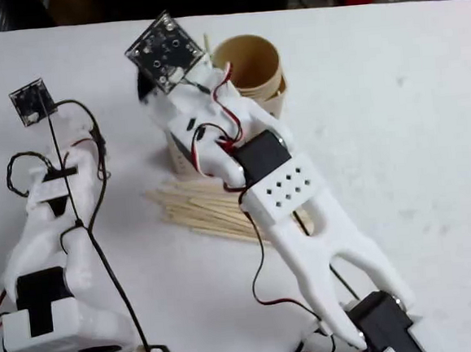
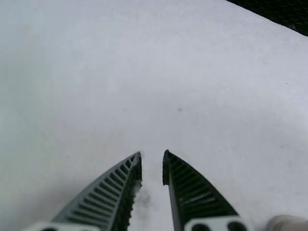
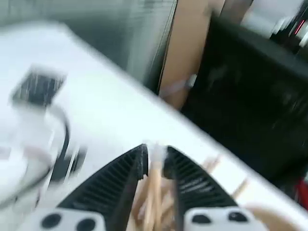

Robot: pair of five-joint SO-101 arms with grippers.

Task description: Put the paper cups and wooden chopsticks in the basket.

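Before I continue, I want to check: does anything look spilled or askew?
The wooden chopsticks lie in a loose, fanned heap on the table, partly under the right arm, beside the paper cups. Nothing else stands out.

1 cup stack [image 1: 262, 78], 1 chopstick pile [image 1: 199, 208]
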